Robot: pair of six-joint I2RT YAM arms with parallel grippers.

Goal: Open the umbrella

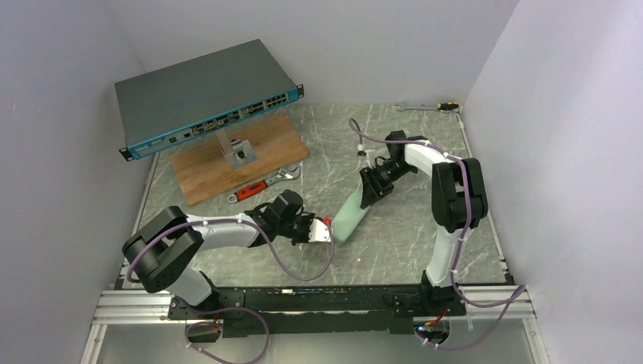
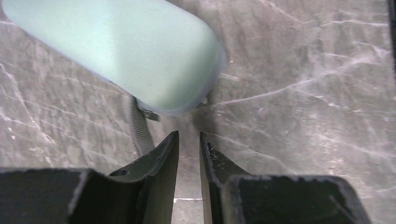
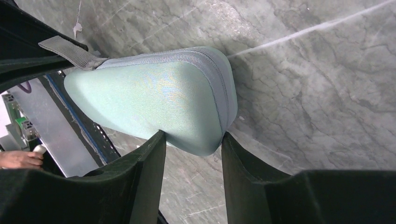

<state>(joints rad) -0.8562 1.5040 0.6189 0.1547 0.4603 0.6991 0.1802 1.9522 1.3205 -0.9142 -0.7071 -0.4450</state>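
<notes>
umbrella: itself unseen, cannot tell if inside mint sleeve (image 1: 350, 216) | sleeve: lying on marble table (image 2: 303, 116) between the arms | right gripper (image 3: 192, 135): clamped on sleeve's far end | left gripper (image 2: 189, 135): jaws a narrow slit apart, nothing between, just short of sleeve's blurred near end | grey strap (image 2: 140, 130): end hidden behind left finger

- A robotics lab test cell: plain white walls (image 1: 61, 114) box in a grey marble-patterned tabletop (image 1: 409, 227).
- Two white-and-black robot arms (image 1: 220, 231) are bolted to a silver aluminium rail (image 1: 129, 307) at the near edge.
- A grey-and-teal network switch (image 1: 205, 95) stands over a brown wooden board (image 1: 205, 171), with a red-handled adjustable wrench (image 1: 261, 186) just beside it.
</notes>
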